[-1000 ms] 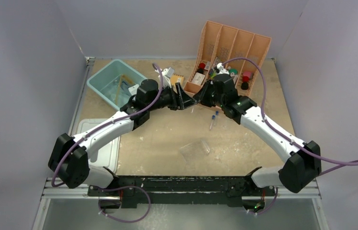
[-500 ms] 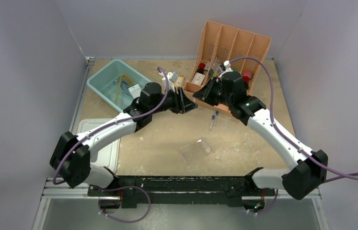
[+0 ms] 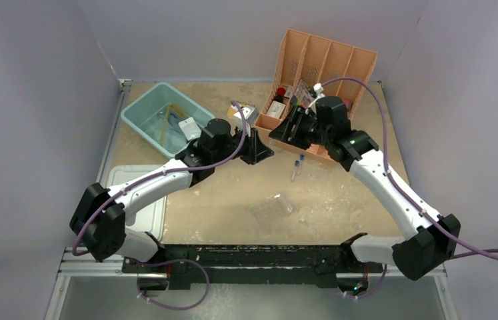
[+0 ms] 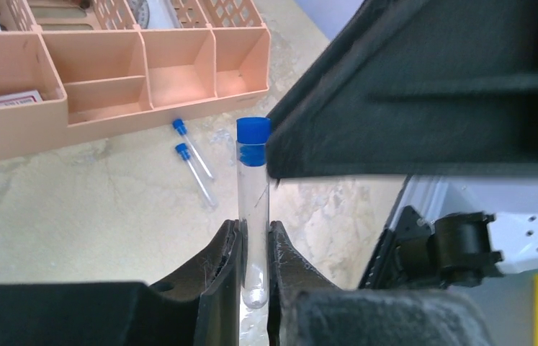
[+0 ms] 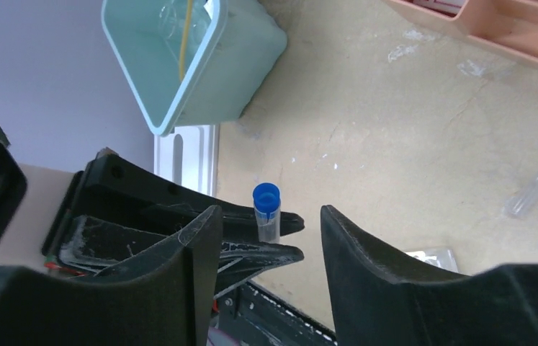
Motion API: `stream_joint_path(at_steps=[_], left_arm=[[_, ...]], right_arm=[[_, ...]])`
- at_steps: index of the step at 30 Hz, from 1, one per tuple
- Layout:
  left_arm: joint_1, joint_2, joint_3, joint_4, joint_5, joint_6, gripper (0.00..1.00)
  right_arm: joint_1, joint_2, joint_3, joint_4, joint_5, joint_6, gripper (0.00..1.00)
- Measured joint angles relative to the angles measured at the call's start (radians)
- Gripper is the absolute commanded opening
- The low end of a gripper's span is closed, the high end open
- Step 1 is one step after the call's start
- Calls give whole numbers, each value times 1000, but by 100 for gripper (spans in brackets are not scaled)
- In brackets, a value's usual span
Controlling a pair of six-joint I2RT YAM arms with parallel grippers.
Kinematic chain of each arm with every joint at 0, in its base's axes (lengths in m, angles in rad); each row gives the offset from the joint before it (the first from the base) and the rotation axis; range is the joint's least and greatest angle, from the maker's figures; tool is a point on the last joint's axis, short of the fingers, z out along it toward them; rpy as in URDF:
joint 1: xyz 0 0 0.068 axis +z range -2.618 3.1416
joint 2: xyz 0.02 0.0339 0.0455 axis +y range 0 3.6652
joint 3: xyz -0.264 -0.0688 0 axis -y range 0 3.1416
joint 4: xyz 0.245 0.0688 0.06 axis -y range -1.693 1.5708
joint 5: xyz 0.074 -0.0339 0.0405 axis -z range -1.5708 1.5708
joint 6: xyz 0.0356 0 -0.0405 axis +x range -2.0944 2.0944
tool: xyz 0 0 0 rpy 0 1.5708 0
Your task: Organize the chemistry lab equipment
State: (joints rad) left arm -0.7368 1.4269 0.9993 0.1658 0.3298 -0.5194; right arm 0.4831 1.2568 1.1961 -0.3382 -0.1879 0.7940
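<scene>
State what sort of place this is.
Probably a staged robot test cell, not a real laboratory: plain grey walls box in a worn tabletop, with clear blue-capped test tubes, one in the left gripper, and a peach plastic divider.

White links (image 3: 156, 181), black joints (image 3: 96, 223), purple cables (image 3: 374, 110), black tools (image 4: 251, 241) (image 5: 266, 216).

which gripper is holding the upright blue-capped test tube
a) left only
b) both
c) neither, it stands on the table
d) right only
a: the left gripper has its two fingers pressed on the lower part of the test tube, while the right wrist view shows the right gripper open, with a gap on each side of the tube.
</scene>
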Motion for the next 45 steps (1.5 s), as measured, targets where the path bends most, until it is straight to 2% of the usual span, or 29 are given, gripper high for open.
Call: stream_joint_path(at_steps=[7, 12, 17, 22, 27, 36, 45], left_arm=[[-4, -42, 0, -27, 34, 225, 0], [-4, -57, 0, -32, 86, 362, 0], [-4, -55, 0, -63, 127, 447, 0], [-4, -50, 1, -101, 154, 524, 0], [-4, -50, 1, -117, 169, 565, 0], [-4, -50, 1, -146, 169, 591, 0], [-3, -51, 1, -146, 166, 591, 2]], right_arm=[[-64, 32, 151, -163, -111, -109, 57], [-64, 50, 169, -221, -228, -146, 58], [-63, 90, 169, -252, -286, -158, 45], [-64, 98, 171, -270, -302, -162, 38], [-64, 99, 181, -288, -306, -166, 32], [-66, 144, 181, -293, -378, -167, 37], [-72, 150, 181, -300, -383, -200, 14]])
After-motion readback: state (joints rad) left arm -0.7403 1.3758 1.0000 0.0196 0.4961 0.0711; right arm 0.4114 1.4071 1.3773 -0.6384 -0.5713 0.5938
